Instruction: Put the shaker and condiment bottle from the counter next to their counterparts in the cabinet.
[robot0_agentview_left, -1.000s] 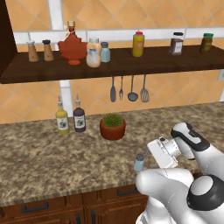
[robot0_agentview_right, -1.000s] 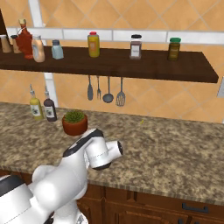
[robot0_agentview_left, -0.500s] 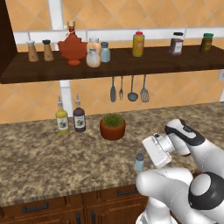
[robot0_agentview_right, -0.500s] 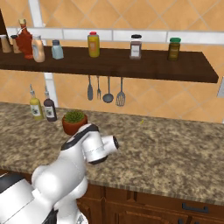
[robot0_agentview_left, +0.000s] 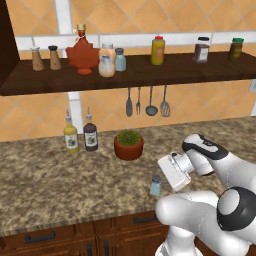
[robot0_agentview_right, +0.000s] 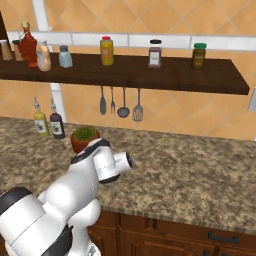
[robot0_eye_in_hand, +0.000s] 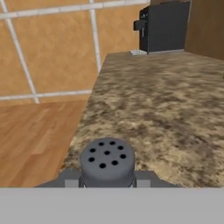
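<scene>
Left base view: the shaker (robot0_agentview_left: 156, 186) stands upright on the speckled granite desk (robot0_agentview_left: 60, 185), near its front edge, forward and right of the potted plant (robot0_agentview_left: 129, 144); the white hand of the arm sits just beside it on the right, with the claw itself hidden behind the hand. On the cabinet (robot0_agentview_left: 130, 75), well above the plant, the condiment bottle (robot0_agentview_left: 106, 60) stands touching or just in front of the lookalike shaker (robot0_agentview_left: 120, 59), immediately right of the red maple-leaf bottle (robot0_agentview_left: 82, 50); its whitish label band carries no readable writing. Two thin-necked bottles (robot0_agentview_left: 80, 132) stand on the desk left of the plant, labels too small to read. The wall is orange diagonal tile with white strips; utensils (robot0_agentview_left: 146, 102) hang under the shelf. Right base view: the cabinet (robot0_agentview_right: 150, 75) runs above the plant (robot0_agentview_right: 83, 136); a yellow bottle (robot0_agentview_right: 106, 50) and two jars stand along it, labels illegible; brown drawer fronts with black handles lie below the desk. Hand view: the shaker's perforated grey cap (robot0_eye_in_hand: 107, 161) sits between the two fingertips (robot0_eye_in_hand: 71, 178), which flank it closely; whether they press on it cannot be told. Beyond lie granite, wood floor and a dark appliance (robot0_eye_in_hand: 164, 26).
</scene>
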